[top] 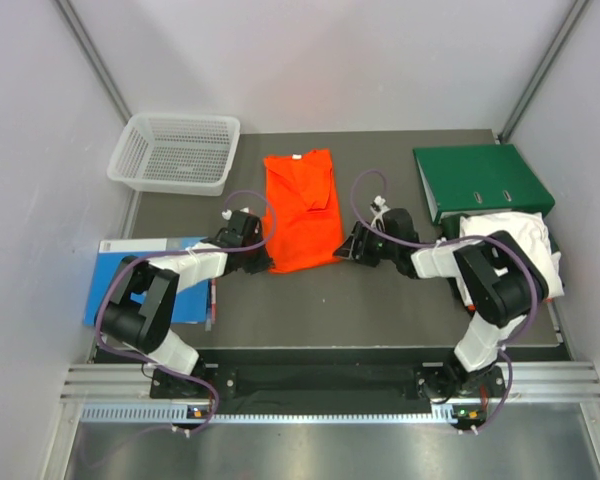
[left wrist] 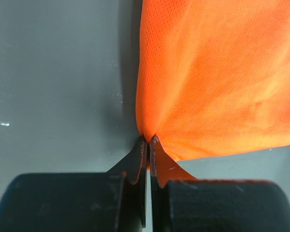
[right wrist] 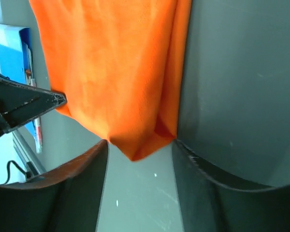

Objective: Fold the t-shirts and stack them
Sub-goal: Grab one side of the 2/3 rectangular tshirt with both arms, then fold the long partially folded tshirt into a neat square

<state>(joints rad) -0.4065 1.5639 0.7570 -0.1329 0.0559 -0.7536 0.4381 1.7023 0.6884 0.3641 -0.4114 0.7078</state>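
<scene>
While pinching half-folded orange t-shirt (top: 298, 215) at near-left corner with left gripper (left wrist: 149, 139), straddling near-right corner with right gripper (right wrist: 140, 143) wide, empty; leaving white t-shirt (top: 505, 222), right of it, folded on the stack.

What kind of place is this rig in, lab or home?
Looks like a lab test cell: plain white panel walls, an aluminium mounting rail, and props like a green binder and white basket.

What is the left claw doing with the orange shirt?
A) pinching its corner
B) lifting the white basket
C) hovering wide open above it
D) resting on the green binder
A: the left gripper is shut on the orange t-shirt at its near corner.
</scene>
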